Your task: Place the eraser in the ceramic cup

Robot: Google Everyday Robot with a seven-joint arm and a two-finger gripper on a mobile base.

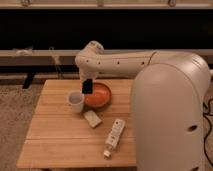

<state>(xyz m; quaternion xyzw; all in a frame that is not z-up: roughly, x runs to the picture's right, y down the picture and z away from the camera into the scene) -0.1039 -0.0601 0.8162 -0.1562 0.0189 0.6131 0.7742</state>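
Note:
The white ceramic cup (75, 101) stands upright on the wooden table (55, 140), left of the orange bowl (100, 95). My gripper (87, 86) hangs down from the white arm, just above and to the right of the cup, over the bowl's left rim. A small black block, the eraser (87, 87), shows at the gripper's tip and looks held there, above the table.
A pale tan flat block (92, 118) lies in front of the cup. A long white remote-like bar (114, 136) lies near the table's front right. My white arm body fills the right side. A dark wall and rail run behind the table.

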